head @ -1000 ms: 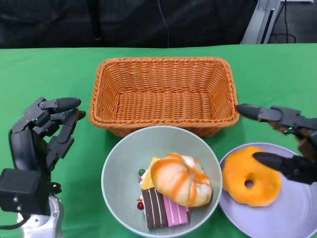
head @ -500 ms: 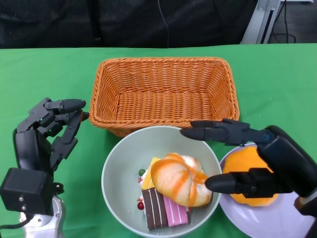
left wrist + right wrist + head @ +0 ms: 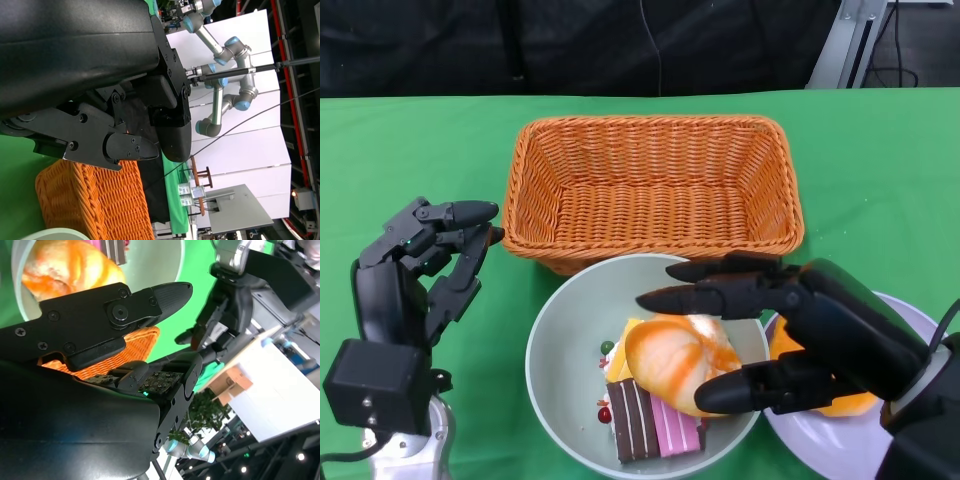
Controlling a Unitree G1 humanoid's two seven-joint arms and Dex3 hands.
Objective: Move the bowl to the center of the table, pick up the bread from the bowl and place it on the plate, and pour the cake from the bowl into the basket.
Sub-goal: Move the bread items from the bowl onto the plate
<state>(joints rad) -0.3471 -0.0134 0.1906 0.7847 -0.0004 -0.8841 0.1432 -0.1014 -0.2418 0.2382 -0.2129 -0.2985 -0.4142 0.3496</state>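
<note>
Right hand (image 3: 790, 335): seen spread over the right side of the bowl, upper fingers (image 3: 705, 295) stretched above the roll and the thumb below it at the roll's right edge; whether the roll is touched cannot be told, and nothing is seen clamped, so the hand is read as released.
Left hand (image 3: 425, 265): held upright at the left of the table, fingers apart and slightly curled, nothing grasped; it is kept clear of the basket's left end.
Bowl (image 3: 570, 330): pale grey-green, set on the green table (image 3: 880, 170) just in front of the basket, its far rim close against the wicker.
Bread (image 3: 675, 360): a glazed orange-and-white roll, found lying in the bowl's right half, on top of the cake.
Cake (image 3: 650, 420): brown and pink striped slices, seen at the bowl's near side, partly under the roll.
Basket (image 3: 650, 190): orange wicker, rectangular, placed behind the bowl.
Plate (image 3: 910, 320): lilac, beside the bowl on the right, largely covered by the right hand.
Doughnut (image 3: 845, 405): orange, glimpsed on the plate beneath the hand.
</note>
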